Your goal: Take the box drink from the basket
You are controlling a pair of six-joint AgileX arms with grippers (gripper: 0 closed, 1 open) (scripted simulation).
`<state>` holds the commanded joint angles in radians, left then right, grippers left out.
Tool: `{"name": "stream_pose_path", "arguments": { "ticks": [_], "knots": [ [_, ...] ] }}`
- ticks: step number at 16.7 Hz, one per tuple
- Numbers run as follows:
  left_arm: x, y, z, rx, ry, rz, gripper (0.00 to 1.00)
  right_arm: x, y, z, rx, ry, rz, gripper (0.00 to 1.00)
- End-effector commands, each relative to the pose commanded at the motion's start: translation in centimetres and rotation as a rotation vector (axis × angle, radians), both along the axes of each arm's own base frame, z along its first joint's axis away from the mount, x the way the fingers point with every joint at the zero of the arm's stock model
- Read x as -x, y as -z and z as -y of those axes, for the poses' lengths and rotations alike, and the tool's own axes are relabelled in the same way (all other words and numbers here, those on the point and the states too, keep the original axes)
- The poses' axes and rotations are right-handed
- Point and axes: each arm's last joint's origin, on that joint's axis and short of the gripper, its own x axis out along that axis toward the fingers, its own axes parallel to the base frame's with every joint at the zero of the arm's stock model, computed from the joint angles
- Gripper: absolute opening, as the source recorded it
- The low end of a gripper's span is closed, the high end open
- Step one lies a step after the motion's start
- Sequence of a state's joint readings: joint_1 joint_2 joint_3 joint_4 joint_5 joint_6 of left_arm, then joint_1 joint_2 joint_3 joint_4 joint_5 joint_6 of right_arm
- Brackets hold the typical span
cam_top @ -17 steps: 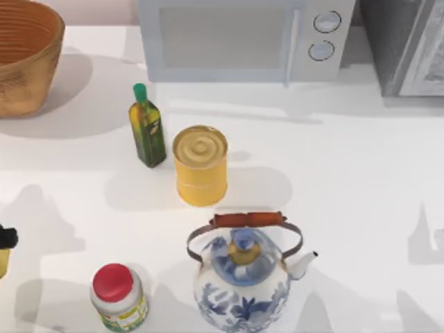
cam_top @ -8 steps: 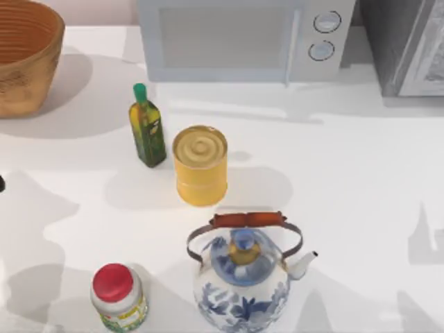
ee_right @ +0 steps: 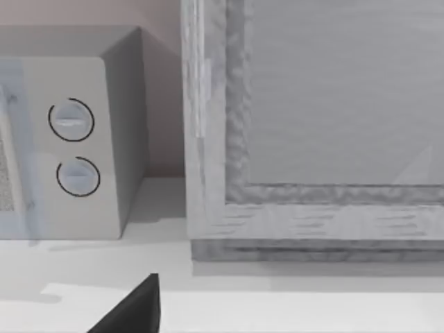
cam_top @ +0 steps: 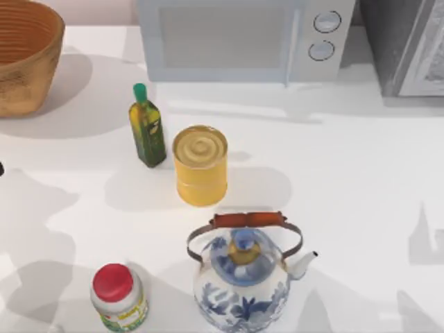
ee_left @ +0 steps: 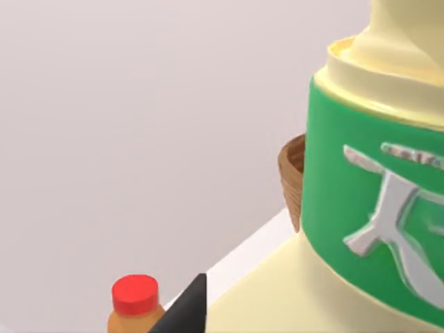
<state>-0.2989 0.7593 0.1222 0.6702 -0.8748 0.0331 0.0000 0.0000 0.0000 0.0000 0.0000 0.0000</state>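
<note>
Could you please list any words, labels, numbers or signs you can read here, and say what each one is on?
No text can be read for certain.
Cream bottle, green band: raised silver sign, cut off at the frame edge, unreadable.
Red-capped jar: green and yellow label, print too small.
Olive oil bottle: label too small.
Microwave: two dials, no markings legible.

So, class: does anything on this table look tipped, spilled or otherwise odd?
Nothing stands out. The oil bottle, yellow can, teapot and red-capped jar all stand upright, nothing has spilled, and the basket sits upright at the far left corner.
</note>
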Motion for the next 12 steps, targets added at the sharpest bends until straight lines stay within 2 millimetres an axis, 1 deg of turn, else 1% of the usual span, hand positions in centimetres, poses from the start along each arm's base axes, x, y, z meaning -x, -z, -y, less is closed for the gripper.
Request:
{"name": "stream_pose_path", "arguments": {
  "ticks": [5, 8, 12],
  "knots": [
    [-0.2, 0.3, -0.1, -0.002, -0.002, -0.005, 0.00, 0.0, 0.0, 0.0, 0.000, 0.000, 0.000, 1.00],
    [-1.0, 0.9, -0.4, -0.001, -0.004, -0.003, 0.00, 0.0, 0.0, 0.0, 0.000, 0.000, 0.000, 1.00],
    [-2.3, 2.3, -1.1, -0.001, -0.008, -0.001, 0.00, 0.0, 0.0, 0.0, 0.000, 0.000, 0.000, 1.00]
  ]
}}
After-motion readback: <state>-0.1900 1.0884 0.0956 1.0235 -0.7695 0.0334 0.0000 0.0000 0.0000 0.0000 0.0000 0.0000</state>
